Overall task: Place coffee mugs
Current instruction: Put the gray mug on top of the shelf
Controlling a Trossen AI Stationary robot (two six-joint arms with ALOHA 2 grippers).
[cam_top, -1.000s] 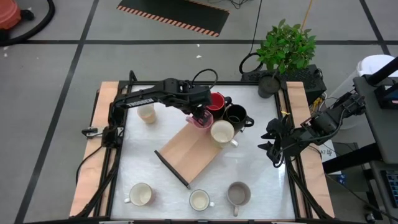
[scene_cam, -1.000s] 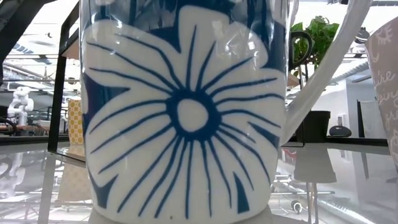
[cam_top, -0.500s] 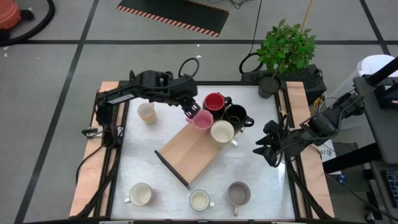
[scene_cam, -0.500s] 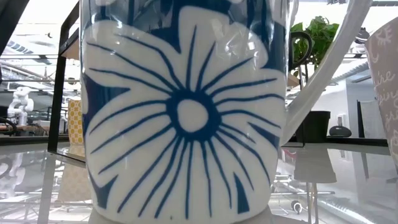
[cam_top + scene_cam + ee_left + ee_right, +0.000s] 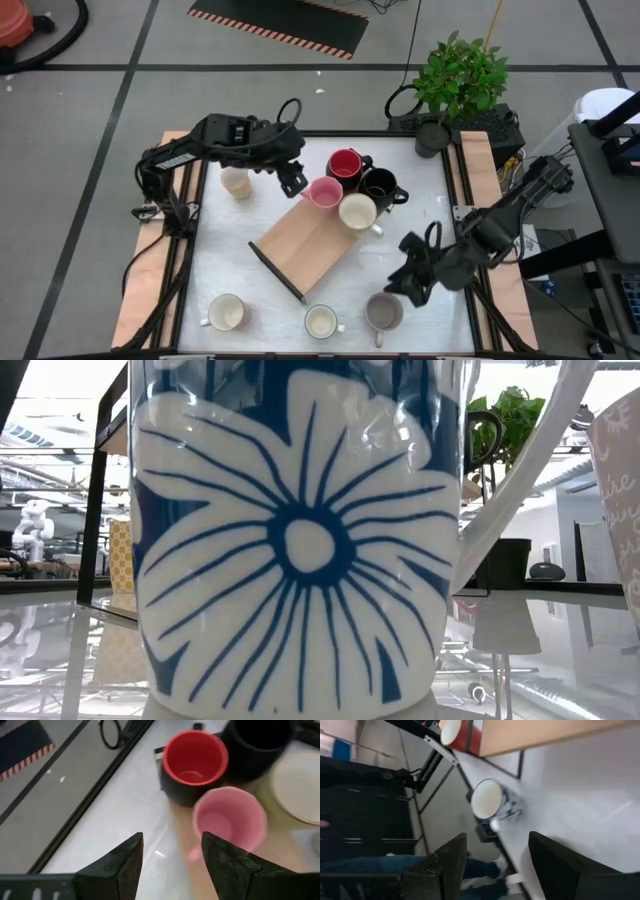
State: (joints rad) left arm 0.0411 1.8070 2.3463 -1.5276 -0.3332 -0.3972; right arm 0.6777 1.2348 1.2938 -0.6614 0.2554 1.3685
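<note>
Both jaws stand spread and hold nothing. Your left gripper [image 5: 291, 178] hangs over the white table [image 5: 420, 225] just beside the pink mug [image 5: 324, 192], apart from it; its wrist view shows the two dark fingers [image 5: 125, 865] open with that pink mug [image 5: 230, 819] ahead of them. Your right gripper [image 5: 404, 272] hovers near the grey mug [image 5: 383, 311] at the table's near edge, not touching it.

The pink mug sits on the far corner of the wooden board [image 5: 300, 242], with a cream mug [image 5: 358, 212] beside it on the board. The red-and-dark mug [image 5: 346, 164] and the black mug [image 5: 381, 185] stand close together just behind them. One cream mug [image 5: 236, 181] stands alone by the left arm. Two more cream mugs [image 5: 226, 312] [image 5: 321, 322] line the near edge with the grey one. A blue-flowered white mug [image 5: 300, 540] fills the low view.
</note>
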